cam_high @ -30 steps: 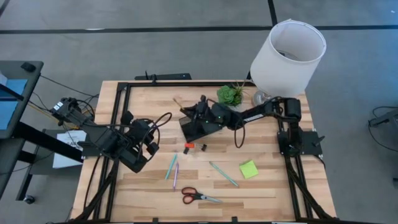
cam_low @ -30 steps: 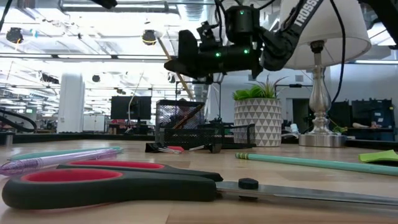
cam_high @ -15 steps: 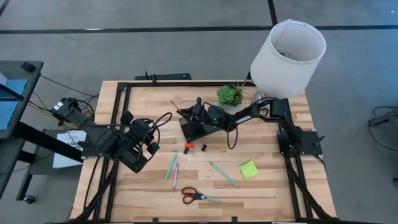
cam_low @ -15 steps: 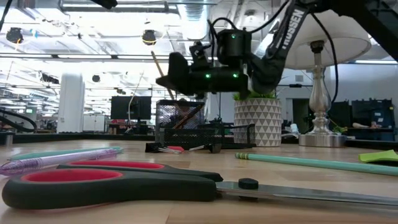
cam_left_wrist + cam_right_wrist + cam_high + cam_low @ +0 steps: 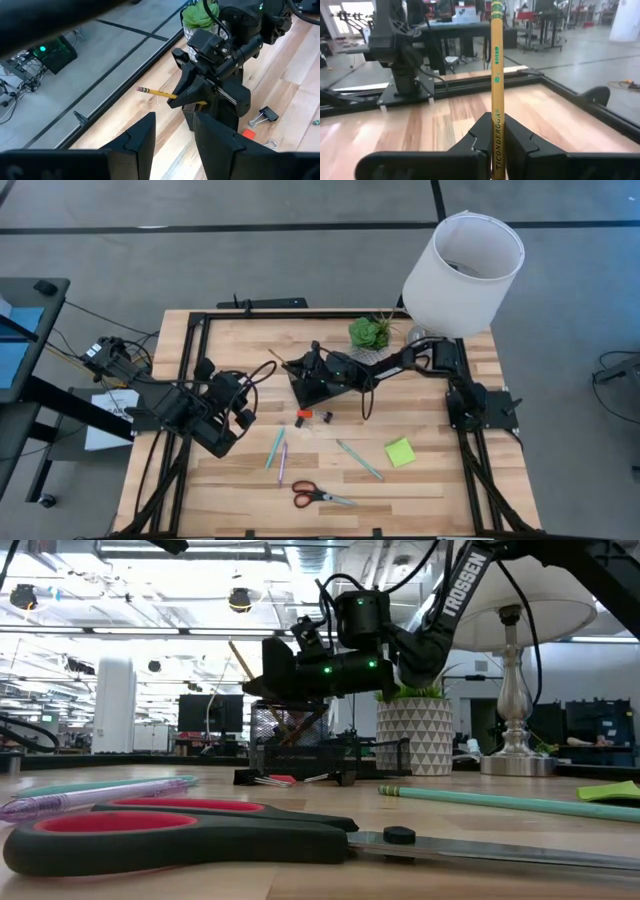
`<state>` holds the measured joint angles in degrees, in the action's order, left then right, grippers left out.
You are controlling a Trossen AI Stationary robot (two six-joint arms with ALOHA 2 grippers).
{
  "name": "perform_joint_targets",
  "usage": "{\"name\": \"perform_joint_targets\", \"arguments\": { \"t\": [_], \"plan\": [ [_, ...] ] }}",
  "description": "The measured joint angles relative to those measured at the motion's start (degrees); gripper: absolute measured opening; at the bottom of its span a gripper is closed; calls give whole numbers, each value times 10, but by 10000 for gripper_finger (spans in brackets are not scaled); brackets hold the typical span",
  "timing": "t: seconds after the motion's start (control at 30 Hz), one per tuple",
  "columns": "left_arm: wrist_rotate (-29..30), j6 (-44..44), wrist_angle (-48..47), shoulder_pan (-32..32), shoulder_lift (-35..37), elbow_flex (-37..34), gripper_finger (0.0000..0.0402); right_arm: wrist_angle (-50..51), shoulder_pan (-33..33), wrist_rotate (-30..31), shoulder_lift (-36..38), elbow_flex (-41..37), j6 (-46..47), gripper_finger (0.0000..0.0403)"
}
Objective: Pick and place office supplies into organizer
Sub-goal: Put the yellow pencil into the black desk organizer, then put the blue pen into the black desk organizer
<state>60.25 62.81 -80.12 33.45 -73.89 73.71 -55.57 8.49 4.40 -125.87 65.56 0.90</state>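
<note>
Right pincer (image 5: 176, 100): my fingers are closed on a yellow pencil (image 5: 497, 90), above the black organizer (image 5: 318, 386).
Pencil: it sticks out to the far left of my pincer.
Left pincer (image 5: 173, 131): partly open, empty, at the table's (image 5: 440, 480) left.

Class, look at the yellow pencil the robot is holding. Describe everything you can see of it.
The pencil is yellow painted wood with green print along its side and a metal band and eraser at one end. The right gripper clamps it between both fingers, holding it tilted in the air above the black organizer, touching nothing else.
</note>
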Motion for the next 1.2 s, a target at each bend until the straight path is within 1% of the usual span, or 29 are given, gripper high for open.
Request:
{"name": "perform_joint_targets", "arguments": {
  "t": [0.37, 0.47, 0.6, 0.73, 0.83, 0.93, 1.03, 1.13, 1.2],
  "plan": [
    [0, 0, 0, 0, 0, 0, 128, 0, -4, 0, 0, 0, 5, 66],
    [-1, 0, 0, 0, 0, 0, 128, 1, -7, 2, 0, 0, -8, 75],
    [-2, 0, 0, 0, 0, 0, 128, -21, -10, 2, 0, -1, -13, 87],
    [-20, 5, 0, 0, 0, 0, 128, -28, -15, 2, 20, -1, -32, 97],
    [-36, 14, 0, 0, 0, 0, 128, 5, -23, 3, 47, -1, -62, 102],
    [-67, 15, 0, 0, 0, 0, 128, 60, -35, 4, 84, -1, -95, 103],
    [-118, 38, 4, 0, -4, -5, 128, 124, -53, 3, 129, -1, -120, 102],
    [-178, 56, 40, 0, -4, -35, 128, 197, -73, 2, 176, -1, -129, 102],
    [-214, 73, 73, 0, -4, -64, 128, 238, -83, 2, 204, -1, -118, 102]
  ]
}}
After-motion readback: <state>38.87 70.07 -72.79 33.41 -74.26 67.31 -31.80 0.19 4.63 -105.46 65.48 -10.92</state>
